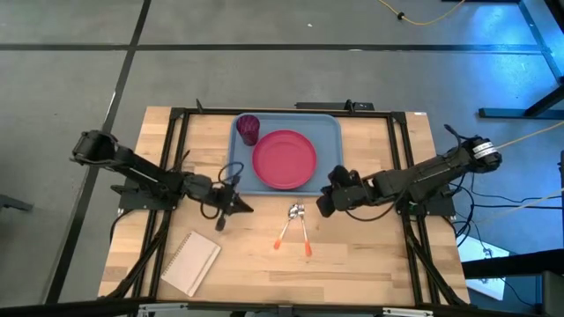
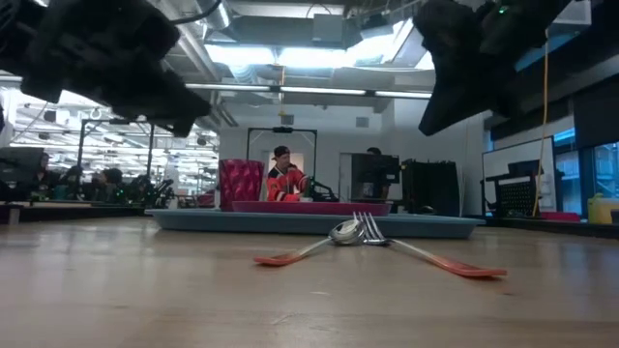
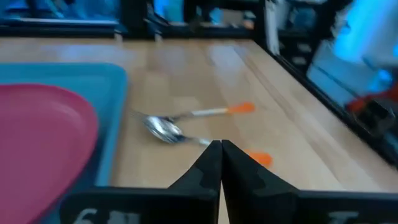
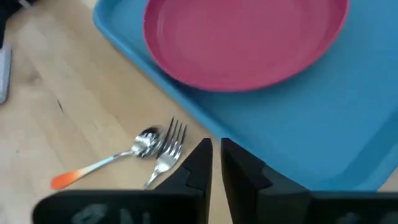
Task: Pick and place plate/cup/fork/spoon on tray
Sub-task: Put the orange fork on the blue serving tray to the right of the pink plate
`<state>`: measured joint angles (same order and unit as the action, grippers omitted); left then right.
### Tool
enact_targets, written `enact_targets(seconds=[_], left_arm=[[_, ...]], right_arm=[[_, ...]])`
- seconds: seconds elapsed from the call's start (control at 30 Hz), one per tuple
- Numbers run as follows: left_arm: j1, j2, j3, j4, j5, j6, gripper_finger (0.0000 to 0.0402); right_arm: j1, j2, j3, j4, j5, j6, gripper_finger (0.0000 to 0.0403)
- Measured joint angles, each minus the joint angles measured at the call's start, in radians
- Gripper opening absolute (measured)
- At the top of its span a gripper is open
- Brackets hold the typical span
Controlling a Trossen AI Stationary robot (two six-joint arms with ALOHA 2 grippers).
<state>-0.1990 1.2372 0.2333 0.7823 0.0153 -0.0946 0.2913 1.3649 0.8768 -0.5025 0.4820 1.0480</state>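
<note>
Fork (image 2: 426,253) handle behind right end effector (image 4: 214,155)

The high view is looking straight down on the whole table (image 1: 352,264), taking in both arms. The low view is sitting at table-top height, looking level across the wood into the room behind, with the spoon (image 2: 309,248) and fork (image 2: 416,249) lying close before it and the tray (image 2: 309,222) just beyond them. The left wrist view is looking forward past the left gripper (image 3: 221,149), closed to a point, with the cutlery just ahead of the tips. The right wrist view is looking steeply down past the right gripper (image 4: 216,149), hovering close over the tray rim. All four views are sharing the cutlery, tray and plate (image 1: 285,159).
</note>
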Motion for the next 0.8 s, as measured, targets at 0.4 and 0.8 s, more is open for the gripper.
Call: enact_targets(seconds=[0.4, 0.8], left_arm=[[0.007, 0.021, 0.0, 0.046, -0.095, -0.006, 0.0], [-0.02, 0.021, 0.0, 0.033, -0.1, -0.007, 0.0]], right_arm=[[0.026, 0.171, 0.119, 0.037, -0.18, 0.12, 0.0039], [0.026, 0.385, 0.429, -0.332, -0.111, 0.005, 0.0039]])
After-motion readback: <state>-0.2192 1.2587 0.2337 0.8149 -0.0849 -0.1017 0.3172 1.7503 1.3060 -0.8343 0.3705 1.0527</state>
